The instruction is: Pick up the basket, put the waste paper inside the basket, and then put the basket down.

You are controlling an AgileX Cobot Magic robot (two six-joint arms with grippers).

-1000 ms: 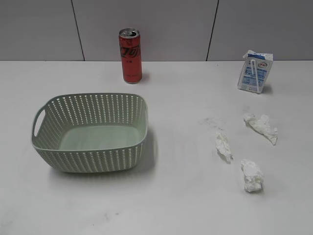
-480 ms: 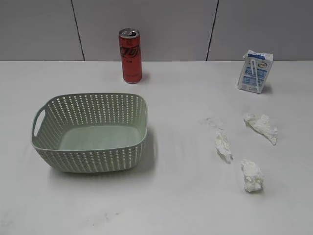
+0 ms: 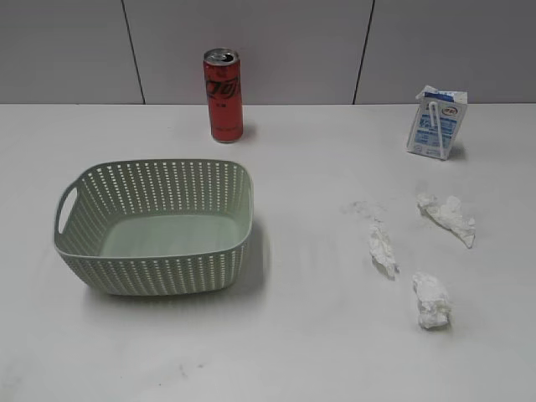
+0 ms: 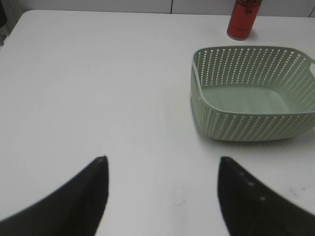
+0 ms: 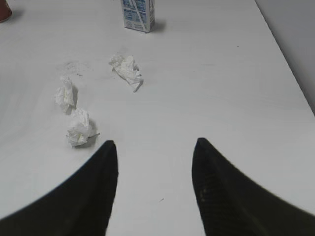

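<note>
Since the basket [image 3: 155,226] is thin slotted plastic, I'd judge it light, fairly stiff, a bit springy at the rim; it sits upright and empty on the left half of the worktop [image 3: 285,343], nothing touching it. Best hold looks like the cut-out handle on its left end [image 3: 65,209], or a pinch over the rim wall; the slots give grip, the smooth plastic may slip if pinched shallow. From the left wrist view the near wall and rim [image 4: 197,81] face the left tool [image 4: 162,169], which is spread wide, holding nothing, well short of the basket.

The waste paper is three crumpled white wads on the right half: one farthest back [image 3: 448,218], one in the middle [image 3: 383,249], one nearest the front [image 3: 431,301]. Soft, near weightless, should crush under the fingers; a deep pinch is probably needed or they'll squirt out. All apart from each other, well apart from the basket.

Right tool [image 5: 155,155] also spread, empty, well above the worktop.

Red can [image 3: 223,95] stands behind the basket, near but not touching. Drink carton [image 3: 436,122] stands behind the wads. Open worktop between basket and wads, and along the front. Right edge of the worktop [image 5: 288,59] runs close to the right tool's side; keep the wads from being flicked that way.
</note>
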